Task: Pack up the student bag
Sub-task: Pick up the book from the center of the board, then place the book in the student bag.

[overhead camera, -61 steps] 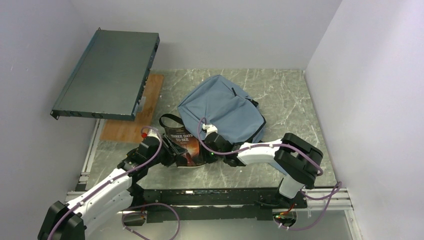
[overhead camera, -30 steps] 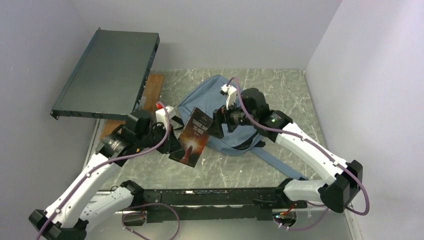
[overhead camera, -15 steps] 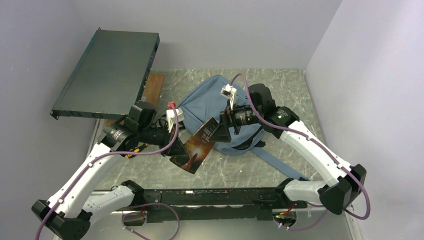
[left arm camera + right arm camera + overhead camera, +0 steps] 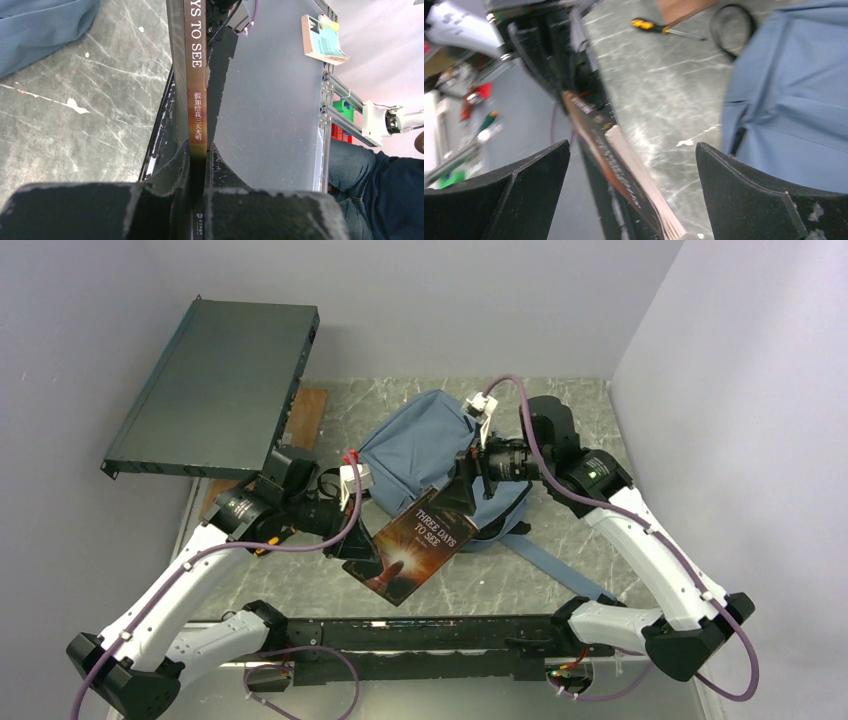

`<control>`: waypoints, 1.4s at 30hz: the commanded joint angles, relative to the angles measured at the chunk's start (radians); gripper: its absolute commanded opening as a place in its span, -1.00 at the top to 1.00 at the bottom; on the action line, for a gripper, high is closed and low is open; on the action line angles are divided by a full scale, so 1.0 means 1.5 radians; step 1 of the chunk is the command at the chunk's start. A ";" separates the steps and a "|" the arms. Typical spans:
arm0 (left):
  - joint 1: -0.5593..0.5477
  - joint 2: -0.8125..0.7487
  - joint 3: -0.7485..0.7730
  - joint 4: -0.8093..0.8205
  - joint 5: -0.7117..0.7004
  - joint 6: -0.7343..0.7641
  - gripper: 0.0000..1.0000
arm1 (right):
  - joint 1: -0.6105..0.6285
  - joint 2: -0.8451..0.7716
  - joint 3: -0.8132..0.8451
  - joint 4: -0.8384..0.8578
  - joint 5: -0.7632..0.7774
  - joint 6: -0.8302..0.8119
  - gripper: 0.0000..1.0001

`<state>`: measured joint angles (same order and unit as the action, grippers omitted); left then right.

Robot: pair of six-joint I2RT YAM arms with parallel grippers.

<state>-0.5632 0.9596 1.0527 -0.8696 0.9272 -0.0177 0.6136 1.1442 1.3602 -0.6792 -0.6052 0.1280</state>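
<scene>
The student bag (image 4: 440,440), blue-grey fabric, lies at the middle back of the table; its cloth fills the right of the right wrist view (image 4: 794,90). A dark book (image 4: 415,540) titled "Three Days to See" hangs tilted above the table in front of the bag. My left gripper (image 4: 358,545) is shut on its lower left edge; the left wrist view shows both fingers (image 4: 180,165) pressing the spine (image 4: 195,75). My right gripper (image 4: 452,498) stands wide open at the book's upper corner, the book's edge (image 4: 624,165) between its jaws without touching them.
A flat grey metal case (image 4: 215,385) leans at the back left over a wooden board (image 4: 305,410). A yellow-handled screwdriver (image 4: 659,27) and a black strap loop (image 4: 731,22) lie left of the bag. A blue strap (image 4: 560,575) trails toward the front right. Walls close both sides.
The book has been lifted higher above the table. My right arm has drawn back toward the bag. The left grip on the book has closed.
</scene>
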 commanded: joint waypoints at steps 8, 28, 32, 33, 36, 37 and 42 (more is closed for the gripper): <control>-0.005 0.001 0.012 0.081 0.073 -0.004 1.00 | 0.007 -0.020 -0.197 0.192 -0.389 0.121 -0.58; -0.144 0.000 0.004 0.235 -0.602 -0.219 -0.64 | -0.005 -0.218 -0.093 -0.075 0.745 0.179 1.00; -0.276 0.101 0.053 0.258 -0.709 -0.247 -0.68 | -0.005 -0.291 -0.091 -0.104 0.921 0.220 1.00; -0.303 0.130 0.064 0.271 -0.735 -0.244 -0.69 | -0.005 -0.303 -0.091 -0.114 0.949 0.225 1.00; -0.370 0.240 0.107 0.324 -0.819 -0.218 -0.72 | -0.005 -0.343 -0.101 -0.128 1.007 0.237 1.00; -0.382 0.278 0.134 0.331 -0.831 -0.212 -0.74 | -0.005 -0.357 -0.101 -0.134 1.007 0.242 1.00; -0.403 0.471 0.298 0.318 -0.837 -0.188 -0.77 | -0.005 -0.432 -0.104 -0.146 0.988 0.255 1.00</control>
<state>-1.1515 1.5314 1.3262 -0.4526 -0.2333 -0.3317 0.6029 0.5682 1.1847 -0.9134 0.8070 0.4732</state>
